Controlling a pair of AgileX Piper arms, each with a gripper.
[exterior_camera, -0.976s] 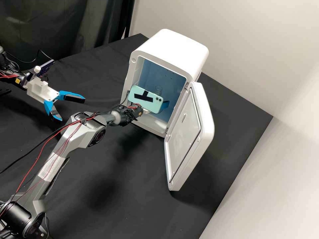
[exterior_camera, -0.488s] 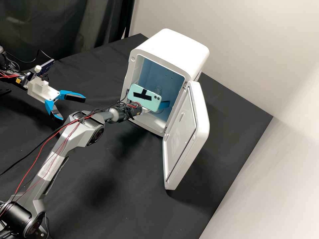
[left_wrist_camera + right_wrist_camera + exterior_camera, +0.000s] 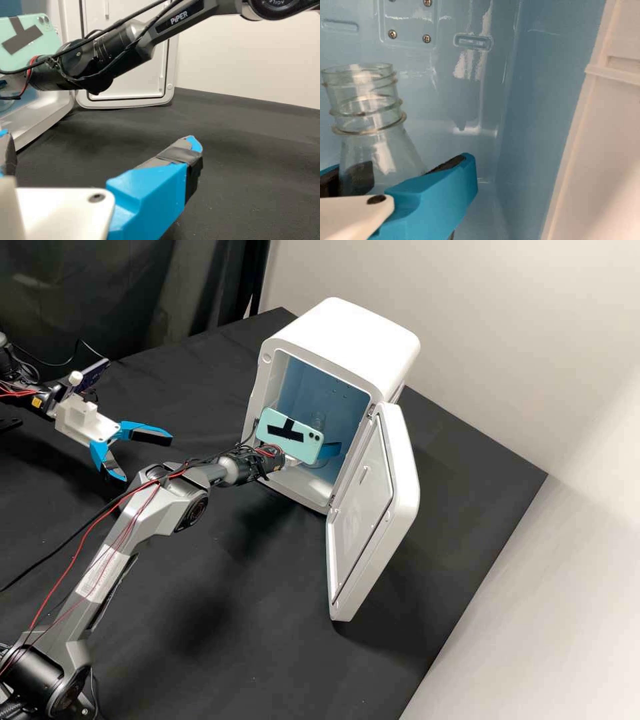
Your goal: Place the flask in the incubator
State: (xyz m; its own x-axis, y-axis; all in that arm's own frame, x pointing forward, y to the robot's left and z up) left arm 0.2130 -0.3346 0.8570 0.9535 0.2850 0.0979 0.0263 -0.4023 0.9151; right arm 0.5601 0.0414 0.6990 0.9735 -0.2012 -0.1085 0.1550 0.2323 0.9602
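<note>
From above, the left gripper (image 3: pixel 143 457) is kept spread wide, well apart from the incubator (image 3: pixel 347 340) (door (image 3: pixel 373 507) open). At the left wrist, the door is partly hidden by the right arm (image 3: pixel 125 45). At the right wrist, the flask (image 3: pixel 367 125) is clamped inside by the right gripper (image 3: pixel 395 172).

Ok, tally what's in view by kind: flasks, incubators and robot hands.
flask: 1
incubator: 1
hands: 2, the left hand and the right hand
total: 4
</note>
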